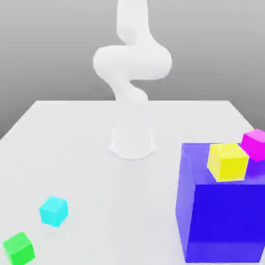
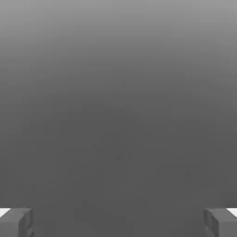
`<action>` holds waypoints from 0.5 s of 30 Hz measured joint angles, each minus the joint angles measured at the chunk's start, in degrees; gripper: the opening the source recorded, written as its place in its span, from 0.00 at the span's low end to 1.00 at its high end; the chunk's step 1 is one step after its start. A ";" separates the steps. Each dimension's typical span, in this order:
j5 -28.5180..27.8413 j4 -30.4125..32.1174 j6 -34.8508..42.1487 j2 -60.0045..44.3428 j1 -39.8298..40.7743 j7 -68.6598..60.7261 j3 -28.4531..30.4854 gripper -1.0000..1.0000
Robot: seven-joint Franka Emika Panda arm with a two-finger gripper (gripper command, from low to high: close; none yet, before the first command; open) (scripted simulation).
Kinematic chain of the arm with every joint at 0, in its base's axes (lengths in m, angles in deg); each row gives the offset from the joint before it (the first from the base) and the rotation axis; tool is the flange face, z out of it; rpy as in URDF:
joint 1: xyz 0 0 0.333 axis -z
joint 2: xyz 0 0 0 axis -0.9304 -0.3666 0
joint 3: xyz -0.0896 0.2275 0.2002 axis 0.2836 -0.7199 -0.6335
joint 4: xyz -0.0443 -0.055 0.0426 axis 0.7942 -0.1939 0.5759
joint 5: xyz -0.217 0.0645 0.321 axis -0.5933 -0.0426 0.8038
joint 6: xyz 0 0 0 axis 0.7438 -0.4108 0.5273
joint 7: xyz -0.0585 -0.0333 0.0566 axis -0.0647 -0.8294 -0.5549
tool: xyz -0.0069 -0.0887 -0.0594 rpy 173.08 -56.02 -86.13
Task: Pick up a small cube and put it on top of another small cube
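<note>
The small cube (image 1: 53, 210), plain cyan, rests on the white table (image 1: 103, 176) near the front at the exterior view's left. A small green cube (image 1: 18, 248) lies just in front of it, further left, and apart from it. In the hand view my gripper (image 2: 118, 223) is open, its grey fingertips (image 2: 16, 222) standing wide apart with nothing between them and a plain grey background behind. The white arm (image 1: 132, 64) rises from its base (image 1: 133, 141) at the table's middle and leaves the picture at the top.
A big blue cube (image 1: 222, 217) stands at the front on the exterior view's right. On its top sit a yellow cube (image 1: 227, 161) and a magenta cube (image 1: 254, 145), side by side.
</note>
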State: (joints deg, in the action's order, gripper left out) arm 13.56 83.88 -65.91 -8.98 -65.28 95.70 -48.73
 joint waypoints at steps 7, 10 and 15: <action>0.59 5.11 -6.53 -11.71 8.64 17.31 -1.67 0.50; 0.33 7.25 -9.26 -16.63 11.62 24.91 -1.85 0.50; -0.08 10.81 -13.80 -24.81 16.91 37.58 -2.41 0.50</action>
State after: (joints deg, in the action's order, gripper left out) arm 13.49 94.69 -79.71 -33.78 -48.38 133.28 -51.14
